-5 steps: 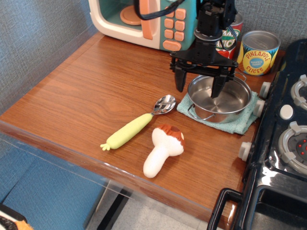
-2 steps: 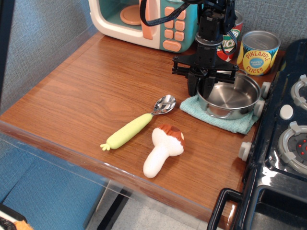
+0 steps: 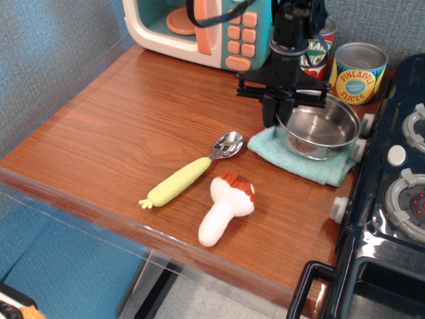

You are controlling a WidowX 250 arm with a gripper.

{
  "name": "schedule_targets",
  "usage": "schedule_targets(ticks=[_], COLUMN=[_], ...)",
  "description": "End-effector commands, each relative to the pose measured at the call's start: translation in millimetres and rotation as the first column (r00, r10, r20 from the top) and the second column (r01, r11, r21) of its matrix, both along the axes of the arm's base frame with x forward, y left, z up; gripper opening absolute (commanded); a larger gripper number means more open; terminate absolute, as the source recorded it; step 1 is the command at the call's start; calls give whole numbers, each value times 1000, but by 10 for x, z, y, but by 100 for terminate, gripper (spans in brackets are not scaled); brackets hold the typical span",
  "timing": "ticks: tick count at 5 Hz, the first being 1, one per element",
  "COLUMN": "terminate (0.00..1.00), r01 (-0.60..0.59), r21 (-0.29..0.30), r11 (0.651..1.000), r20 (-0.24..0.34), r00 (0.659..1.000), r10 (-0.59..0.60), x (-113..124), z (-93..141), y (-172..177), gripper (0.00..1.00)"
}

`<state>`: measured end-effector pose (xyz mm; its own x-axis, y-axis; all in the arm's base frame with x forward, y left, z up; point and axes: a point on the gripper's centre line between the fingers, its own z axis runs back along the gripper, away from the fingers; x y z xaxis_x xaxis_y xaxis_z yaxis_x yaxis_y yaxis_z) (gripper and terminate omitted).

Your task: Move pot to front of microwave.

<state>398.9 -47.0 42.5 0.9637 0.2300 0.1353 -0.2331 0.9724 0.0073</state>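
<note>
The shiny steel pot (image 3: 320,130) is at the right of the counter, over a teal cloth (image 3: 297,158). My black gripper (image 3: 277,114) is shut on the pot's left rim, with the arm rising straight above it. The microwave (image 3: 199,28), cream with a teal front and salmon-pink buttons and handle, stands at the back, left of the gripper. Its door is shut and the pink plate shows inside.
A tomato sauce tin (image 3: 315,52) and a pineapple slices tin (image 3: 357,72) stand behind the pot. A black toy stove (image 3: 392,199) fills the right side. A spoon with a yellow-green handle (image 3: 192,171) and a plush mushroom (image 3: 227,206) lie on the wooden counter in front.
My gripper went from open above the pot to shut on its left rim. The pot has shifted right and back.
</note>
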Motion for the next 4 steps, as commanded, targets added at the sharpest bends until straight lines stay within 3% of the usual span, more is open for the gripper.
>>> schedule_targets(ticks=[1, 4], terminate=[0, 0], r01=[-31, -25], r21=[-32, 16], r11=[999, 1000], r20=[44, -53], r00=[999, 998], r10=[32, 26], x=[11, -23], z=[471, 177], y=[7, 40], gripper=[100, 100])
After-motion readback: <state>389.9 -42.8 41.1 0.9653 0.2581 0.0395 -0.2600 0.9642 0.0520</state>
